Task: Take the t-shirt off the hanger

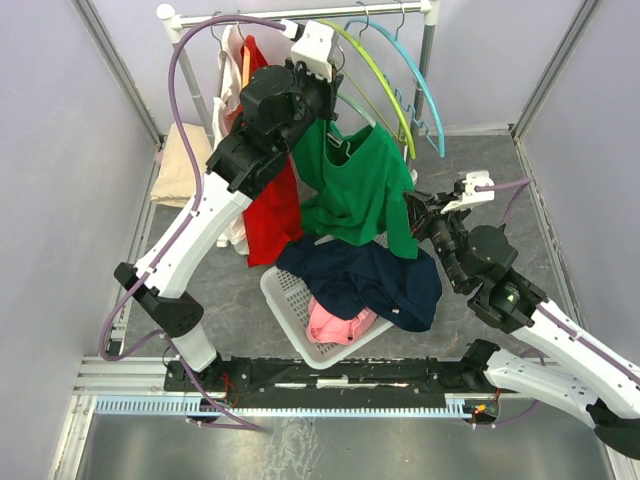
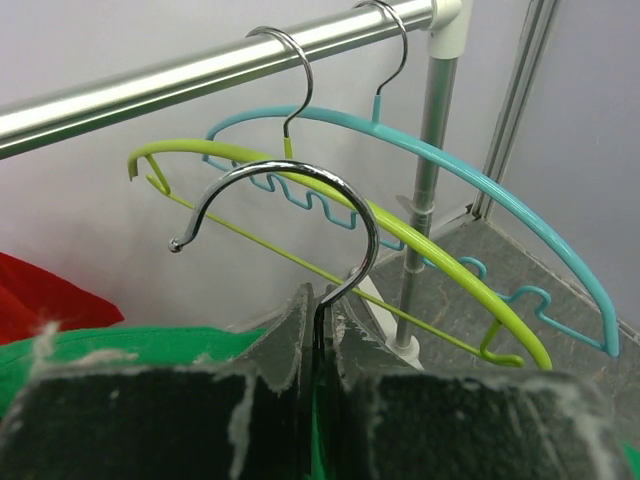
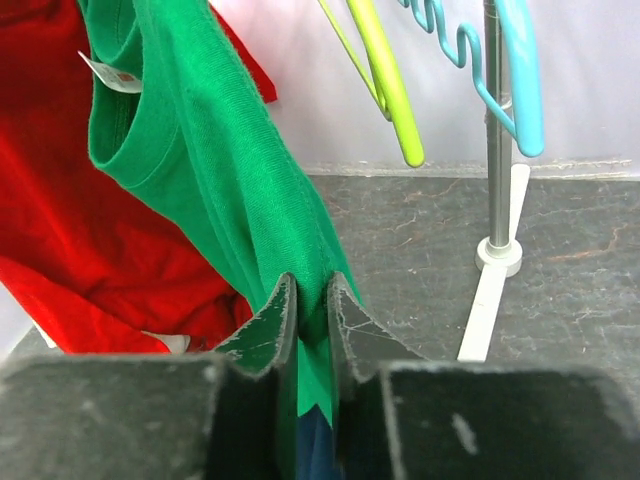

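Right, you've got a grey mottled tabletop [image 1: 480,165] underneath, lilac walls [image 1: 60,150] all round and a steel rail [image 1: 270,15] across the back. Your left gripper [image 2: 316,330] is pinched tight on the hanger's chrome hook [image 2: 290,167]. That wrist view shows the hook below the rail, not around it, with the lime hanger [image 2: 220,146] and blue hanger [image 2: 450,158] hung behind. The green t-shirt [image 1: 355,185] hangs mid-table beside a red shirt [image 1: 272,215]. Your right gripper [image 3: 305,310] is clamped on a fold of the green cloth (that wrist view catches the neck label too). Only the top view gives you the white basket [image 1: 285,310], holding navy [image 1: 370,275] and pink clothes [image 1: 335,325].
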You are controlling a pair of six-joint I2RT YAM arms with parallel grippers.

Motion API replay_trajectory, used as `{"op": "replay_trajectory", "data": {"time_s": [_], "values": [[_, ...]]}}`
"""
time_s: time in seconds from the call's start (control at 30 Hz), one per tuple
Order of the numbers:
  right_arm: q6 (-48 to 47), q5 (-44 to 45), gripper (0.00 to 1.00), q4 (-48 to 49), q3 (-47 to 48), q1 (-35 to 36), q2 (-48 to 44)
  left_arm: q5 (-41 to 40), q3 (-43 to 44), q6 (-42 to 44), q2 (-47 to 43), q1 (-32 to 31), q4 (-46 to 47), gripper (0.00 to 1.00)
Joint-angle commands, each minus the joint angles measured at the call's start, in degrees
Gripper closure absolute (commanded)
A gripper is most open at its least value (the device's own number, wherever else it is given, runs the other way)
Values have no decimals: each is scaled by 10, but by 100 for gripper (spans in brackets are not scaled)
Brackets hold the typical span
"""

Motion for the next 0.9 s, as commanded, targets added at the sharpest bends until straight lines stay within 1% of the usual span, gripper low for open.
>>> {"op": "replay_trajectory", "data": {"time_s": [0.0,0.07,0.1,0.23,0.27,0.3,0.43,0.47,0.6,0.67,0.73,0.87], "values": [[25,55,75,-32,-11,-4,-12,-42,26,-3,-44,17,122,97],[20,43,60,-34,-7,-4,-8,-39,20,-6,-45,16,124,97],[18,38,57,-34,-5,-4,-6,-36,19,-8,-46,17,125,97],[16,34,55,-32,-6,-4,1,-35,18,-9,-47,17,127,97],[16,34,56,-31,-7,-4,2,-35,19,-8,-47,17,126,97],[17,35,63,-27,-8,-4,2,-35,19,-7,-49,17,125,97],[26,56,95,-17,-14,-4,6,-40,15,-5,-53,17,125,97],[33,71,98,-18,-15,-4,8,-41,13,-6,-54,17,127,97],[70,164,98,-28,-28,-5,19,-41,7,-11,-63,17,132,97],[89,187,99,-35,-34,-11,29,-40,3,-14,-66,17,133,97],[108,189,98,-41,-38,-25,41,-41,0,-17,-72,17,134,97],[139,157,98,-38,-53,-50,63,-40,0,-24,-82,19,135,97]]}}
